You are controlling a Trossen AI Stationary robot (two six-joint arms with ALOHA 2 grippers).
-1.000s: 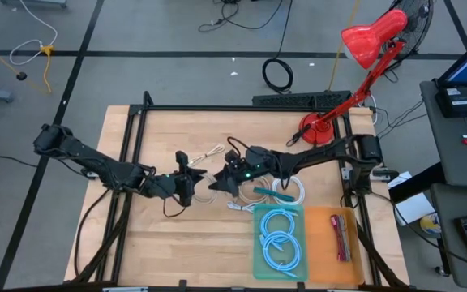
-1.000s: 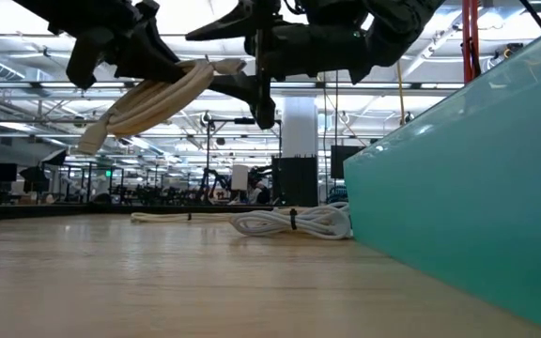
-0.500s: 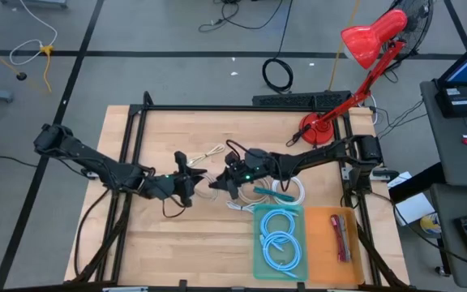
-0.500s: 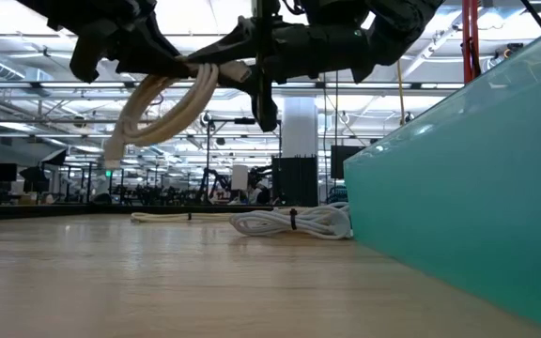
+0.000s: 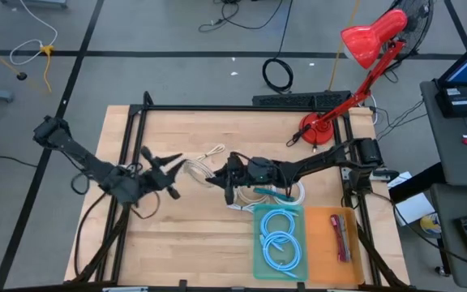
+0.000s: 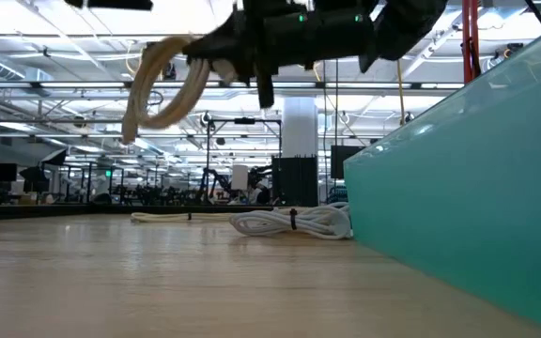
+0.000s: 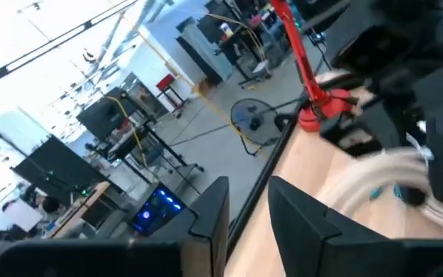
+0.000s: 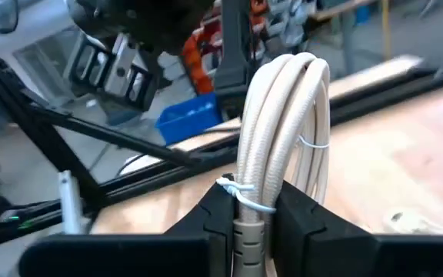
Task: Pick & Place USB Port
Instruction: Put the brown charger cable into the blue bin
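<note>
A cream USB cable, coiled and bound with a white tie, hangs in the air over the middle of the table. My right gripper reaches in level from the table's right and is shut on it. In the right wrist view the coil sticks out forward past my right gripper. In the low view the coil loops out and droops from the gripper, well above the tabletop. My left gripper stands open left of the coil, apart from it. Nothing is between its fingers in the left wrist view. My right gripper pinches the coil's bundled end, by the white tie, between its two fingers. The fingers come level from the table's right. The coil reaches out beyond the fingertips toward the left, drooping a little, lifted clear of the table.
A second cream cable and a white coil lie on the table. A teal tray with blue cables and an orange tray stand at the near right. A red lamp stands at the far right.
My right gripper has shut on the cream coil. My left gripper has opened, let go of it and drawn back toward the table's left edge, rising. The coil has stayed in the air and now hangs from the right gripper alone.
</note>
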